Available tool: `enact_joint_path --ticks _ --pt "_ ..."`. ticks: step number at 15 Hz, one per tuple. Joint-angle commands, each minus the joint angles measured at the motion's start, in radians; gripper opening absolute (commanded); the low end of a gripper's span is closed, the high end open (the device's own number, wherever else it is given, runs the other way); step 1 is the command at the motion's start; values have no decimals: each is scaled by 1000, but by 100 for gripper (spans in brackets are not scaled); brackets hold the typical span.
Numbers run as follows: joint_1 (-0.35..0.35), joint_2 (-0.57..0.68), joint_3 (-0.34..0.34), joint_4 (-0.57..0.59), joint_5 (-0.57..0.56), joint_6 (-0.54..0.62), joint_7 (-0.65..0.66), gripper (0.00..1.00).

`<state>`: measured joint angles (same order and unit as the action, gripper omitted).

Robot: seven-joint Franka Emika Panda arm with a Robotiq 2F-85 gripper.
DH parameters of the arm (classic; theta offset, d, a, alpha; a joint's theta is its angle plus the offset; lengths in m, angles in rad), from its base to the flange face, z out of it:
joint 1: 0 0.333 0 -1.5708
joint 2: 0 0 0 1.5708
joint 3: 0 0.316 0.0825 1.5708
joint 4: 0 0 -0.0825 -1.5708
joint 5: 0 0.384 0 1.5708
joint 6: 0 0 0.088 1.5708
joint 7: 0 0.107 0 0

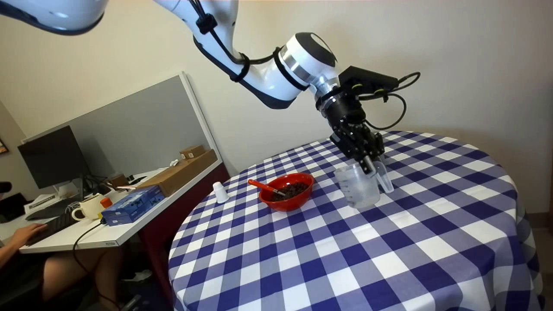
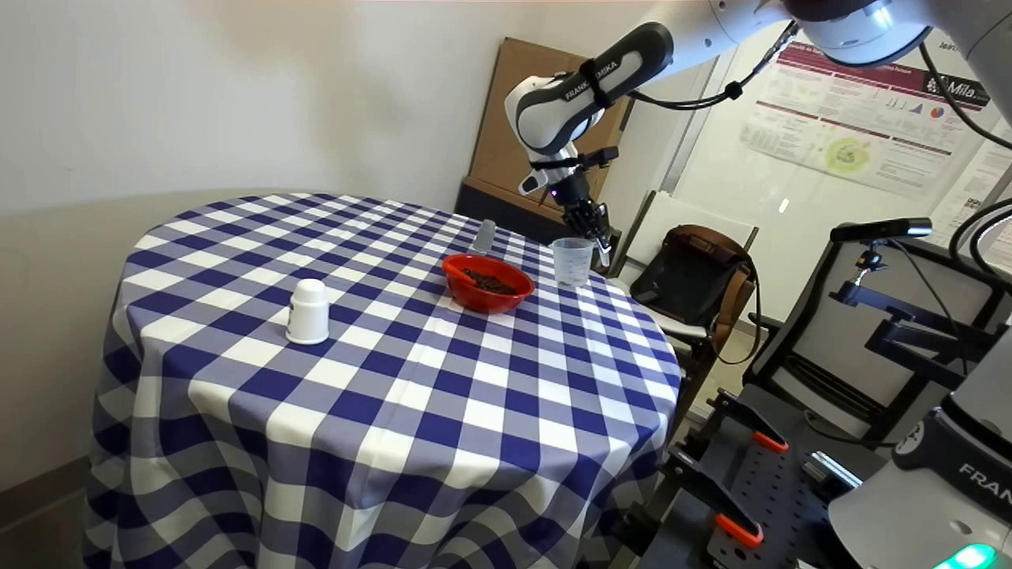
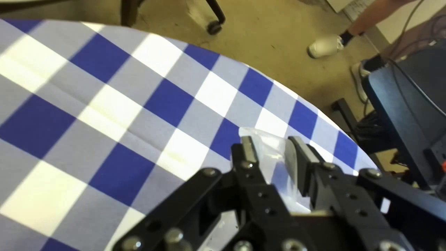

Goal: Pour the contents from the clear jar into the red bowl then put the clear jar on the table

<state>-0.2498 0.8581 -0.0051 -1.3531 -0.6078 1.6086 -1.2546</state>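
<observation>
The clear jar [image 1: 357, 185] is a see-through measuring cup with marks and a handle; it also shows in an exterior view [image 2: 572, 262]. It is upright and looks empty. Its base is at the cloth, but I cannot tell whether it touches. My gripper [image 1: 375, 167] is shut on its handle [image 3: 276, 156], with the fingers [image 3: 270, 140] on either side of it. It also shows in an exterior view [image 2: 604, 246]. The red bowl [image 1: 285, 207] stands left of the jar, also in an exterior view [image 2: 484, 302], holding dark bits. The checked table [image 1: 311, 259] is under everything.
A red spoon [image 1: 262, 186] leans in the bowl. A small white cup-shaped object [image 1: 220, 193] stands on the table beyond the bowl. A pale slim object [image 2: 485, 236] is behind the bowl. A cluttered desk [image 1: 86, 237] is beside the table, and chairs [image 2: 704, 261] are past its edge.
</observation>
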Motion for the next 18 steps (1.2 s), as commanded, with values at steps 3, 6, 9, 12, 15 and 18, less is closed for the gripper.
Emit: enact_joint_path --ticks 3,6,9,12,15,18 --pt "-7 116 -27 195 210 -199 -78 11" --pt "-19 128 -30 236 281 -211 -44 11" --pt "-28 133 -42 267 318 -174 -9 11" --pt "-32 141 -54 283 330 -121 43 11" --pt "-32 145 -59 267 334 -36 107 11" --pt "-26 158 -63 255 332 39 171 12"
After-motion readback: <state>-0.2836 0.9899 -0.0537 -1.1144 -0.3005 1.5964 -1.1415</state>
